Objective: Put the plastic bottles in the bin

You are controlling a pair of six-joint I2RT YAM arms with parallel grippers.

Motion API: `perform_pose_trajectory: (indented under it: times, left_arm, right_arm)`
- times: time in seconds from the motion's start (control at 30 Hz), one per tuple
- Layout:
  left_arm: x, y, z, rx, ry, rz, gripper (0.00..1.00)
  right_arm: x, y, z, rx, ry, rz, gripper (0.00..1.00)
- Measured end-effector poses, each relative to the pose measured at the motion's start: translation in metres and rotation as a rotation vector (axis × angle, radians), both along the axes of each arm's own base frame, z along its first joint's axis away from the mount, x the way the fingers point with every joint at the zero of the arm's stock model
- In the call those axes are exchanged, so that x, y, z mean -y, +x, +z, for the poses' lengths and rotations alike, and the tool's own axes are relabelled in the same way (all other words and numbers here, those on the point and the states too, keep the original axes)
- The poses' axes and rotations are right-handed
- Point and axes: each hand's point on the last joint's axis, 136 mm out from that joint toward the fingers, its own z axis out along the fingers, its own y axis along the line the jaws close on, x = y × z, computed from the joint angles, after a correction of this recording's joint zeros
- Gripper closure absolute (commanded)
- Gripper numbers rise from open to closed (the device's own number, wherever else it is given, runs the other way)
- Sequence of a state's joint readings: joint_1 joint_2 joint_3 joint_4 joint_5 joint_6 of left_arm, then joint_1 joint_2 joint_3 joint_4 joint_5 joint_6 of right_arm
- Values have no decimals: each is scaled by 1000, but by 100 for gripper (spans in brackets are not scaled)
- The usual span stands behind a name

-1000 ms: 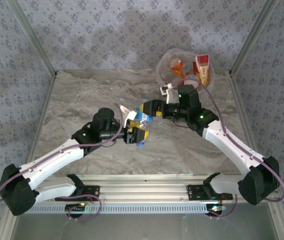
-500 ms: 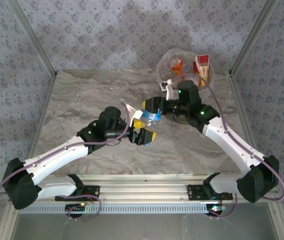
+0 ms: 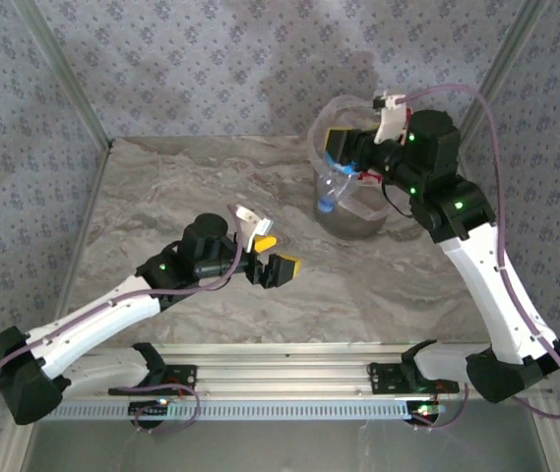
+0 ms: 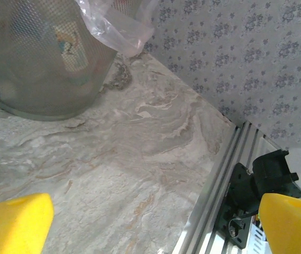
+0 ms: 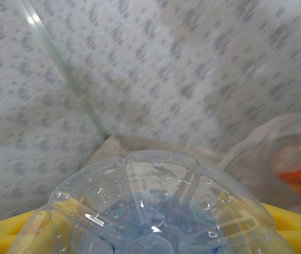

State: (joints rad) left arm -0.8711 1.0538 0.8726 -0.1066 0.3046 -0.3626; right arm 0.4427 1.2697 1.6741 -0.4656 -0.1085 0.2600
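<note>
Top external view is showing the right gripper (image 3: 339,154) gripping a clear plastic bottle (image 3: 333,184) by its base end, blue cap pointing down, over the left side of the bin (image 3: 356,224) at the table's (image 3: 161,187) far right. The left gripper (image 3: 276,255) is hovering above mid-table, its yellow fingers (image 4: 14,222) standing wide apart, holding nothing, well apart from the bin.

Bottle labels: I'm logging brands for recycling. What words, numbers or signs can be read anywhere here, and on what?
No text can be read.
The label behind the mesh of the bin: colour patches, too blurred.
The clear bottle: no legible print.
The orange label: blurred.
</note>
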Motion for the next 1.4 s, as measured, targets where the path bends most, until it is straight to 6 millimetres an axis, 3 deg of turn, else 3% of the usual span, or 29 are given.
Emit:
perform_pose_trajectory:
  times: [0.17,0.4,0.53,0.77,1.0,1.2,1.4]
  left_arm:
    - [-14,1,-5,14,51,47,0]
    - [-29,0,2,42,59,92,0]
    - [-32,1,-1,40,73,104,0]
    - [-32,3,-7,36,92,112,0]
    - [-30,4,-15,22,110,111,0]
    - [-30,5,-18,17,116,111,0]
    - [-30,5,-18,17,116,111,0]
  right_arm:
    - [17,37,12,91,-114,-141,40]
    - [18,101,-30,60,-304,-223,40]
    - [19,119,-58,15,-374,-226,40]
    - [23,123,-86,-24,-450,-222,39]
    - [28,127,-144,-107,-535,-229,39]
    - [30,130,-146,-95,-532,-246,35]
    - [31,128,-147,-99,-511,-250,19]
